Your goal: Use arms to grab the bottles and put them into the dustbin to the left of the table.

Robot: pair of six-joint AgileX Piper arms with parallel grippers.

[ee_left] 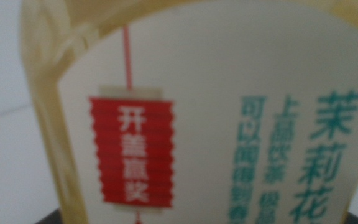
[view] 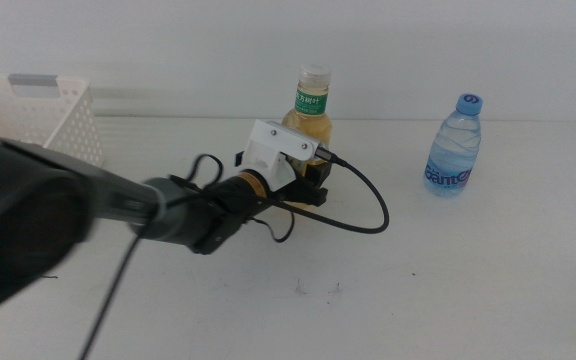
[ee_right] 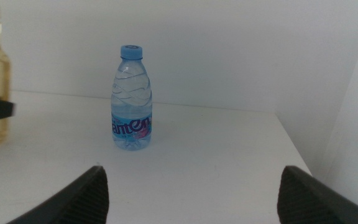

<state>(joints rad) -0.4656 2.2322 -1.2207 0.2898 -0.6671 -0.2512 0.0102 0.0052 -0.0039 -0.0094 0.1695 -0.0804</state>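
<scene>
- Left gripper [view: 313,180]: positioned at the lower body of the tea bottle [view: 310,120], near table centre. The arm enters from the left side of the middle view.
- Jaw state, left: cannot be determined. The left wrist view is filled by the bottle label [ee_left: 229,124] at very close range; only dark slivers show at the lower corners. Whether the jaws are clamped on the bottle or merely flank it is not visible.
- Tea bottle: upright on the table [view: 468,280], long axis vertical, white cap up. It lies between the jaws of the left gripper.
- Judgement: the step in hand is the grasp of the tea bottle; a firm closure about the body is required before any lift.
- Dustbin [view: 53,115]: at the far left of the table, well apart from the bottle. The left arm is the nearer arm to it, so the carry falls to that arm.
- Right gripper [ee_right: 191,205]: waiting, jaws wide apart and empty, facing the water bottle [ee_right: 132,99].
- Water bottle: upright, to the right of the tea bottle, well apart from it; the right arm is nearer.
- No red can is visible.
</scene>
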